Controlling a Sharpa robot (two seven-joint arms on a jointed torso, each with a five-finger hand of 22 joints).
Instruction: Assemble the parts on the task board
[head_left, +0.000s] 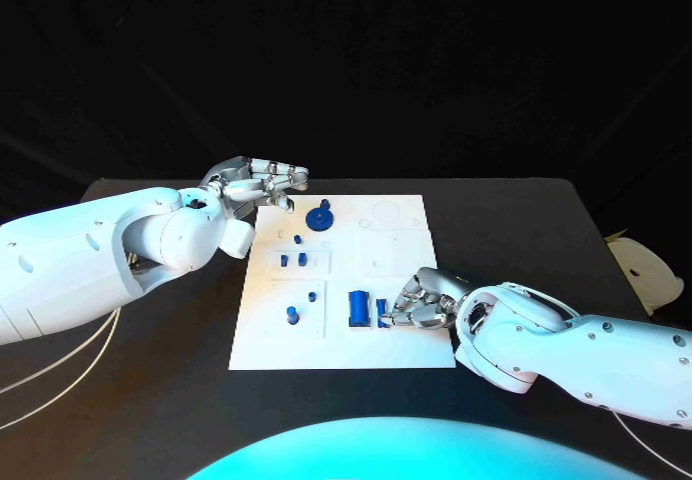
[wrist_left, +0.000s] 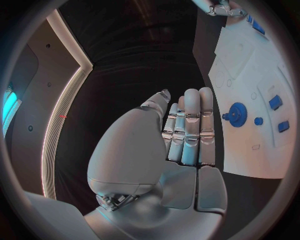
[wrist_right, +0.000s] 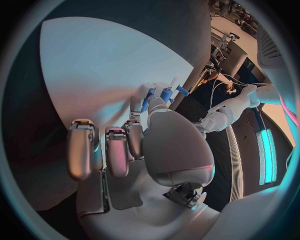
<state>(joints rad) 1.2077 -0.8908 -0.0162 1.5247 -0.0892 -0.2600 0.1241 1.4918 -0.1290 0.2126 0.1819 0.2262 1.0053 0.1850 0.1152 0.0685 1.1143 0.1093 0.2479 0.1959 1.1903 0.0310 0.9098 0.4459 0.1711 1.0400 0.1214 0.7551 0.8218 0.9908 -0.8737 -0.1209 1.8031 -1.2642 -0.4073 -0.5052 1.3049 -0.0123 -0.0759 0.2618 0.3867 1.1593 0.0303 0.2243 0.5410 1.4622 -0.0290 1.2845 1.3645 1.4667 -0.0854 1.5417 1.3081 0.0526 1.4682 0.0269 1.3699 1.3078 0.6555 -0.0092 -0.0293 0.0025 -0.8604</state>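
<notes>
Hovering over the task board (head_left: 397, 215), right hand (head_left: 418, 300) fingers curled beside upright-lying blue block (head_left: 358, 307) (grip unclear), left hand (head_left: 260, 182) empty, fingers loosely apart.

Task board (head_left: 389, 330): white. Parts: blue, including a gear (head_left: 320, 217) and a rectangular block (head_left: 358, 307). Surface (head_left: 534, 220): black. Left hand (head_left: 260, 183) and right hand (head_left: 418, 300): silver, on white arms.
</notes>
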